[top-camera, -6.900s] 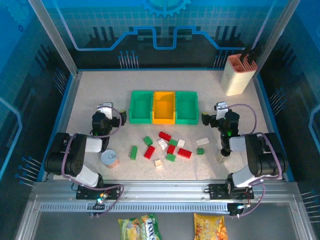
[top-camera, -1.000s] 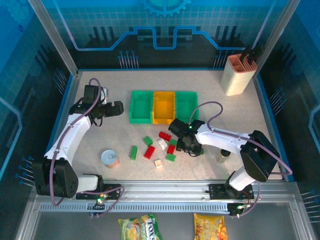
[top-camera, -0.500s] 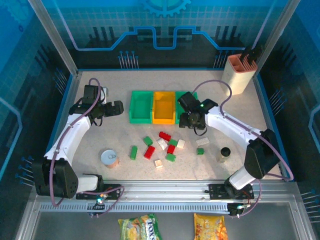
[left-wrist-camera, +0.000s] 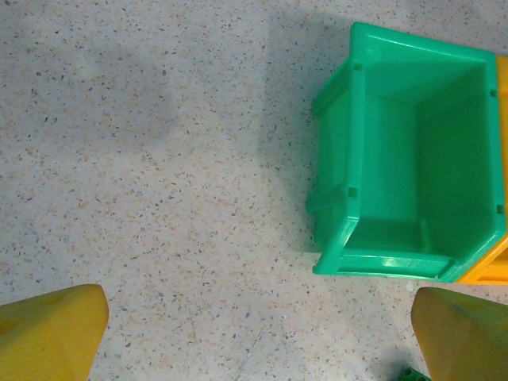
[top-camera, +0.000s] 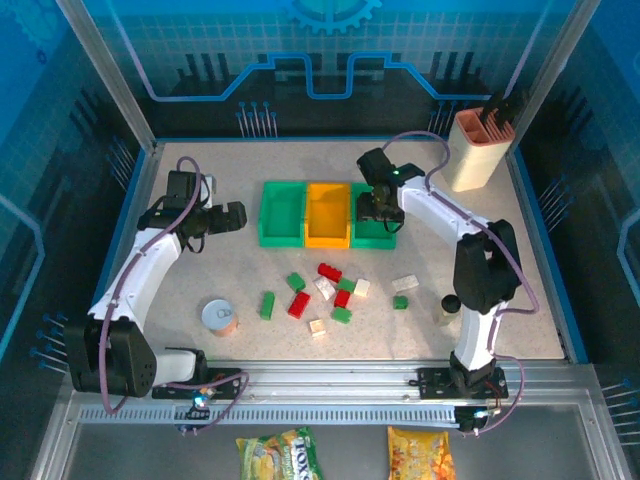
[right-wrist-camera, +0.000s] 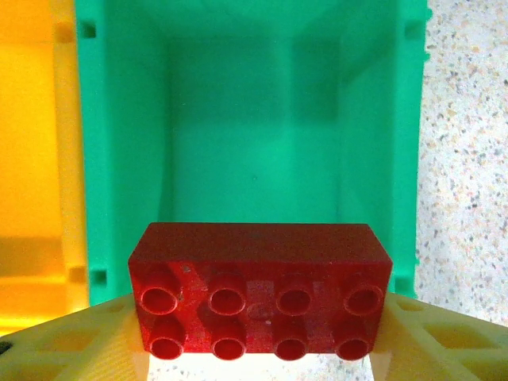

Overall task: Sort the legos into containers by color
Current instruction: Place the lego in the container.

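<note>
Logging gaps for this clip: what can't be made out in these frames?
- Top view: right green bin floor, hidden under the right gripper holding the red brick.
- Left wrist view: orange-yellow bin, cut off by the right edge; a green lego, cut by the bottom edge.
- Top view: bottle label, too small.

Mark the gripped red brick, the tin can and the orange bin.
red brick (right-wrist-camera: 260, 290), right wrist view, middle of its studded face.
tin can (top-camera: 218, 316), top external view, its lid.
orange bin (top-camera: 327, 241), top external view, its near wall.
</note>
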Tool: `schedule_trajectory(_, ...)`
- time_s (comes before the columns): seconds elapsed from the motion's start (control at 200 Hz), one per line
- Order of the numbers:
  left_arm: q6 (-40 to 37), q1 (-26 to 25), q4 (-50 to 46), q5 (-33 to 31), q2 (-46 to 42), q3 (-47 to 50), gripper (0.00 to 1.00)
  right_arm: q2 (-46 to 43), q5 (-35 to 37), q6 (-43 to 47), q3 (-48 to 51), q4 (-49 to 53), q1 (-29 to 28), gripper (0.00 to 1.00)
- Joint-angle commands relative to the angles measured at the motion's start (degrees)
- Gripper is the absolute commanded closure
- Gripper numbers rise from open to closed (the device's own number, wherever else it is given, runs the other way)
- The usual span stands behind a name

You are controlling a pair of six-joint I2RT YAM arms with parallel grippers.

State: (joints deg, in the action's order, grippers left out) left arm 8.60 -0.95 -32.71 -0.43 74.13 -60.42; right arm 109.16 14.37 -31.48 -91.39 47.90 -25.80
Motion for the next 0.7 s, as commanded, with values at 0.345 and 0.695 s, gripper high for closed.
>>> schedule_trajectory(0.345,-1.11,0.58,0.28,0.21,0.23,0.75,0.01,6.73,-4.69,2.04,-4.61,-1.76,2.93,0.27)
schedule_trajectory(0.695,-0.38,0.45,0.20,4.26,1.24,0.58,0.01,4.20,-4.75,1.89,-4.68,-1.08,2.96,0.23)
